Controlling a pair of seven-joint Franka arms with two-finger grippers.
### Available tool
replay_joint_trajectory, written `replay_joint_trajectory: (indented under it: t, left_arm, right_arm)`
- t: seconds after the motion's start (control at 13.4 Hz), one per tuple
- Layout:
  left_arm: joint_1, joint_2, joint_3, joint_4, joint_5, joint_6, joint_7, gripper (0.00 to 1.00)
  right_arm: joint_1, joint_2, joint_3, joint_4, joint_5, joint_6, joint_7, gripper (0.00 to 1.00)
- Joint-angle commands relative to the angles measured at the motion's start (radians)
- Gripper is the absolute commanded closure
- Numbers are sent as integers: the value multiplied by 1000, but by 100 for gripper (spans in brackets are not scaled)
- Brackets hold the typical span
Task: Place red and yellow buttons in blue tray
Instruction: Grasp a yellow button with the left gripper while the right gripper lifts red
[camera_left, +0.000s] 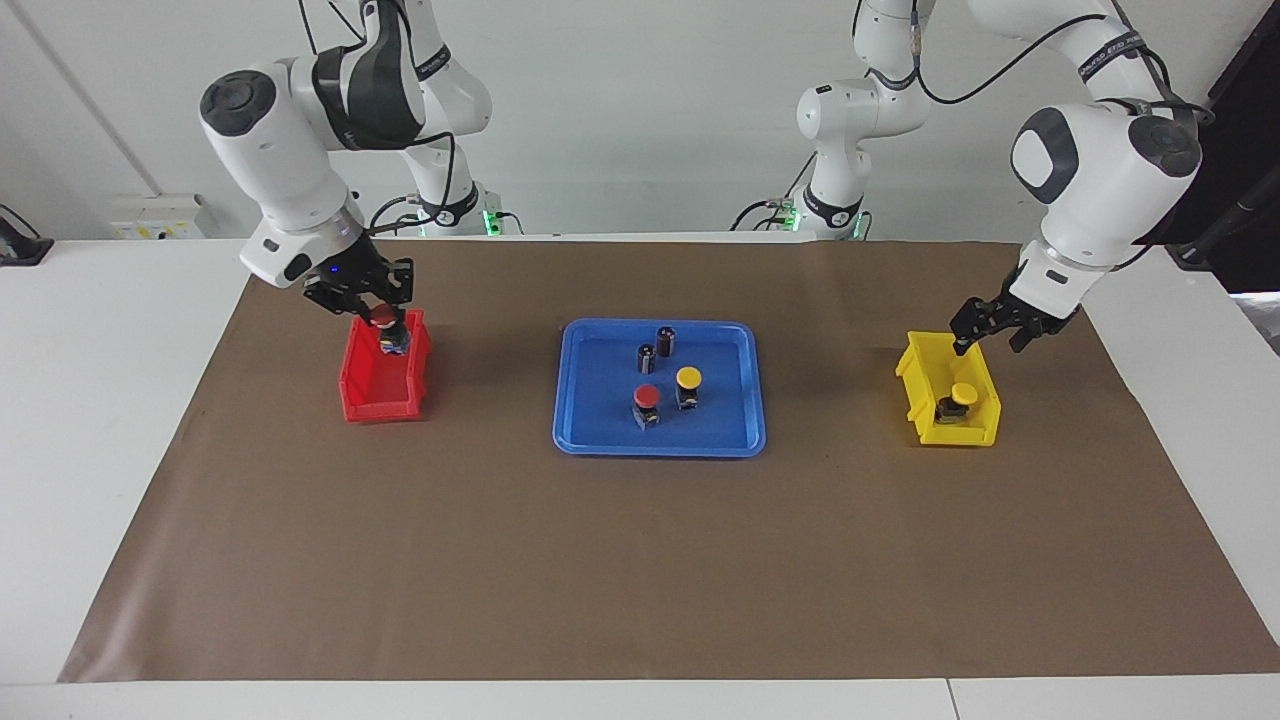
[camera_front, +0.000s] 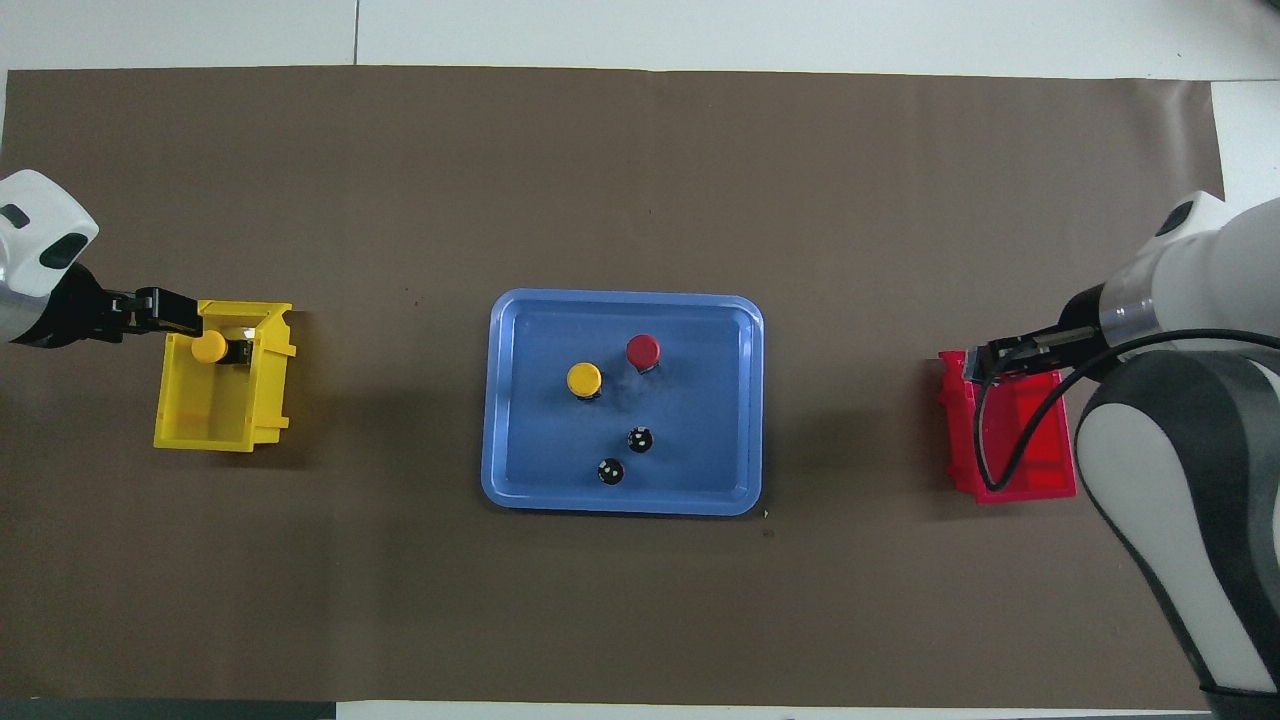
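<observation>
The bench (camera_left: 120, 420) carries a brown mat (camera_left: 640, 560). At the mat's middle, the blue tray (camera_left: 590, 435) holds one red button (camera_left: 646, 398), one yellow button (camera_left: 688, 379) and two dark cylinders (camera_left: 665, 340) nearer the robots. The red bin (camera_left: 375, 400) sits toward the right arm's end, the yellow bin (camera_left: 925, 385) toward the left arm's. The right pincer (camera_left: 385, 325), over the red bin, is clamped on a second red button (camera_left: 388, 330). The left pincer (camera_left: 985, 335) hangs over the yellow bin with fingers apart, holding nothing; another yellow button (camera_left: 958, 397) lies inside.

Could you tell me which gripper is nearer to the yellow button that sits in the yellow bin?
Left. The left gripper hangs over the yellow bin, just above that yellow button. The right gripper is over the red bin, holding a red button.
</observation>
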Motion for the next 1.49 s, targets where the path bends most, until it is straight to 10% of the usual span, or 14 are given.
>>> replay_joint_trajectory:
  t: [0.0, 0.6, 1.27, 1.42]
  left_arm:
    - [12, -2, -7, -34, 1, 51, 17, 21]
    - [30, 32, -6, -121, 1, 194, 19, 23]
    - [49, 76, -6, -163, 1, 311, 40, 36]
    - [49, 73, -6, -186, 1, 335, 40, 37]
  right_arm:
    - [157, 156, 1, 163, 5, 14, 259, 78]
    - [311, 330, 1, 104, 3, 330, 528, 77]
    - [326, 377, 1, 33, 3, 407, 537, 73]
    - [331, 379, -1, 37, 3, 409, 537, 32]
